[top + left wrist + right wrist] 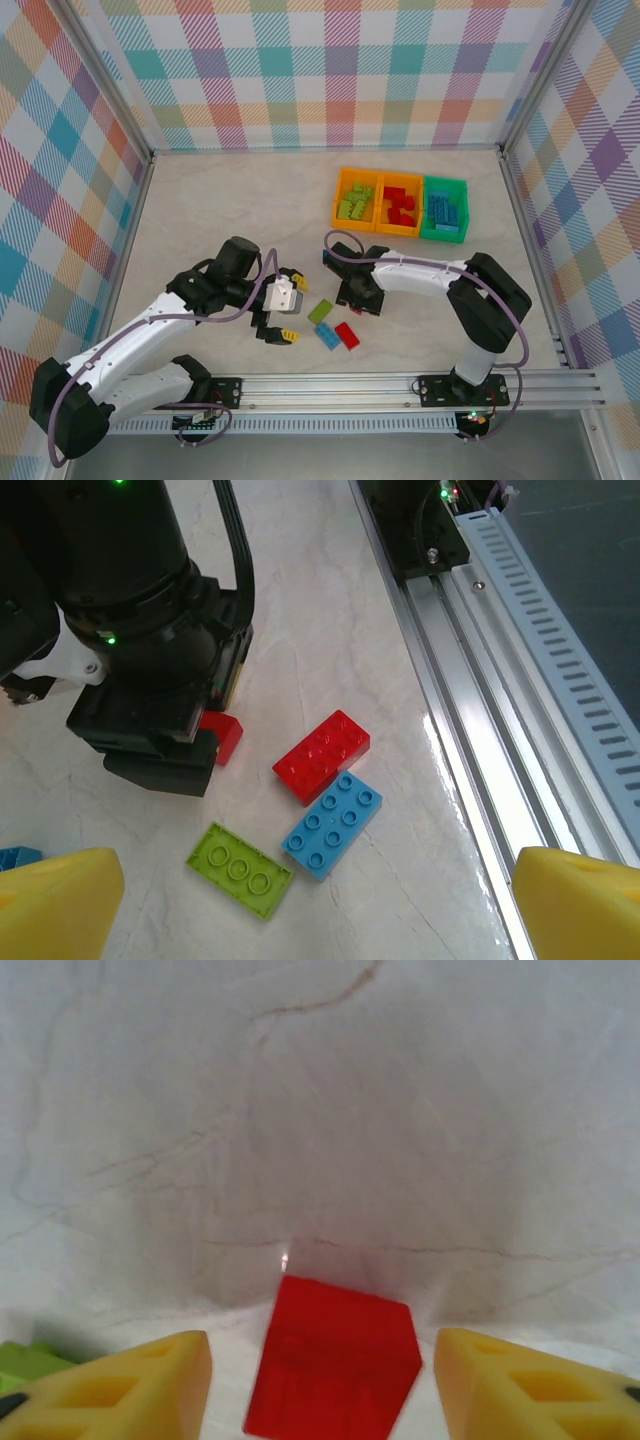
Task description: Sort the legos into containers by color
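Top external camera: three joined containers (400, 176) sit at the far right of the pale marbled table (220, 210). The left orange bin holds lime green legos (356, 203), the middle orange bin holds red ones, and the green bin at the right end holds blue ones. Well nearer, between the two arms, three loose bricks lie on the table: a lime green brick (321, 310), a blue brick (327, 337) and a red brick (347, 335). The blue and red ones lie just beside each other.

The right gripper (358, 302) points down at the table just beyond these three. Its wrist camera shows its yellow fingers (120, 1390) standing partly apart on either side of a small red brick (335, 1350) that rests on the table. A thin gap shows on each side, so this brick is straddled, not clamped.

The left gripper (275, 330) hangs just left of the loose bricks, its jaws spread wide with nothing between them.
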Robot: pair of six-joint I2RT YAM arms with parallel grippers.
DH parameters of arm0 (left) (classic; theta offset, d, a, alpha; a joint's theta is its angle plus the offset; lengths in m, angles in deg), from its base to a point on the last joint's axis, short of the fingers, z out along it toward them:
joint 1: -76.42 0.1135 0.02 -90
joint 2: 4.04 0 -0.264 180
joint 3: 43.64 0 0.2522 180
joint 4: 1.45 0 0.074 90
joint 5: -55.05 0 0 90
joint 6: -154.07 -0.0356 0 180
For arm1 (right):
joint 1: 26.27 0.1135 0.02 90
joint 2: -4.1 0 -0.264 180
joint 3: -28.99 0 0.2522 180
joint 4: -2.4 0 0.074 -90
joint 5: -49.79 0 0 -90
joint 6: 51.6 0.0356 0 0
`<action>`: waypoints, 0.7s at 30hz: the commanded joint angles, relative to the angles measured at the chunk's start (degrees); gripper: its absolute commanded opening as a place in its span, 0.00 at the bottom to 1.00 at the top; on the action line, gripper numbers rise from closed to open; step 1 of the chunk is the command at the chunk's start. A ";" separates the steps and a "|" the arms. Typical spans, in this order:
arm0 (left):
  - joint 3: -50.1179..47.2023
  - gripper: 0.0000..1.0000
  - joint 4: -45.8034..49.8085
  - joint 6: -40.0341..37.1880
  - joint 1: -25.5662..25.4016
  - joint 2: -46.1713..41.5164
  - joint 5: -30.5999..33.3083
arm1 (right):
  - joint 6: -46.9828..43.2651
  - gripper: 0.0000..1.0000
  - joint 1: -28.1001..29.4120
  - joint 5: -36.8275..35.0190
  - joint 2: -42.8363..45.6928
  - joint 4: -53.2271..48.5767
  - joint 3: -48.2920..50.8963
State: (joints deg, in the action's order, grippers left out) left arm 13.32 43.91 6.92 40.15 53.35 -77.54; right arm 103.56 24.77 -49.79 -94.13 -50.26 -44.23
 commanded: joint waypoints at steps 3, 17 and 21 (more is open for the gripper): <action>0.13 1.00 1.95 -3.60 0.60 -0.06 -2.63 | 5.06 0.42 0.28 -1.38 -0.06 2.73 2.33; -0.69 1.00 -3.62 2.50 0.59 -0.50 -0.39 | -13.61 0.24 -8.31 -13.53 15.31 1.01 2.12; -0.64 1.00 -13.96 20.94 0.68 -1.44 7.22 | -25.87 0.24 -18.22 -13.79 15.49 6.67 -1.73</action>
State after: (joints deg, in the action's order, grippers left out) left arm 12.73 39.19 14.09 40.15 52.97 -75.73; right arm 89.84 11.40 -60.28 -78.75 -46.93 -43.01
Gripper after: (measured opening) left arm 0.999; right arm 0.311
